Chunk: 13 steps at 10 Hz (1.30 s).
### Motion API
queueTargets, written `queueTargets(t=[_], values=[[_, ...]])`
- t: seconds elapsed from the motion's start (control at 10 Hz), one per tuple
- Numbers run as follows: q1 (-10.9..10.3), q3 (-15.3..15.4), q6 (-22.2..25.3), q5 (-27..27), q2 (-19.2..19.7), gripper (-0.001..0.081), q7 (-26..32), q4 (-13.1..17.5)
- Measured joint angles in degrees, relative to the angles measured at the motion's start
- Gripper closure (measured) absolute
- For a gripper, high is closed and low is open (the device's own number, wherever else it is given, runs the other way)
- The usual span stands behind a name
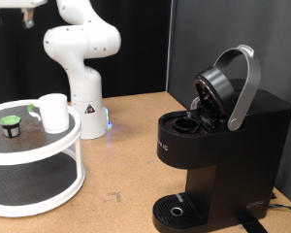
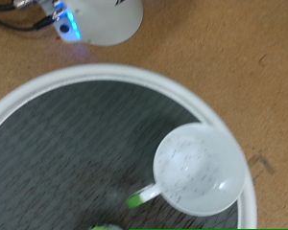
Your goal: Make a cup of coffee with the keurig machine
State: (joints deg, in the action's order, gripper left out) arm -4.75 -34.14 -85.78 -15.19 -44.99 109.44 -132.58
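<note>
One gripper (image 1: 27, 12) high over the counter's (image 1: 126, 165) far left corner, above the cup (image 1: 54, 112). Finger spread impossible to tell. Keurig machine (image 1: 218, 146) lid raised, near right edge.

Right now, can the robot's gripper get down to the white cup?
Probably yes. The wrist view looks straight down on the cup, upright on the round tray, with nothing over it. The gripper itself isn't in view.

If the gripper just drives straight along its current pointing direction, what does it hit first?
Probably the tray's dark top surface, which fills the middle of the wrist view. The cup sits off-centre toward the rim, so it looks clear of the line. The gripper's fingers are not visible, so depth and exact line are uncertain.
</note>
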Motion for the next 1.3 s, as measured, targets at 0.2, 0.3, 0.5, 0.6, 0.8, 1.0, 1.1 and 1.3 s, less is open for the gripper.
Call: queueTargets(t=[0.2,0.3,0.5,0.6,0.8,1.0,1.1,1.3], values=[[0.03,-2.58,-5.63,-2.91,1.64,0.0007,0.10,-2.18],[0.02,-3.64,-7.85,-3.56,3.10,0.0007,0.02,-3.15],[-0.01,-5.05,-11.24,-4.75,6.86,0.0007,-0.74,-4.70],[-0.02,-5.50,-13.26,-5.31,8.82,0.0007,-0.86,-5.53],[0.00,-5.77,-14.45,-5.45,10.85,0.0007,-0.85,-5.61],[0.05,-5.93,-15.87,-5.11,10.14,0.0007,-0.67,-6.43],[0.20,-6.17,-18.26,-5.38,10.01,0.0007,-0.95,-7.81],[0.45,-6.93,-22.82,-6.81,10.95,0.0007,-1.66,-10.93]])
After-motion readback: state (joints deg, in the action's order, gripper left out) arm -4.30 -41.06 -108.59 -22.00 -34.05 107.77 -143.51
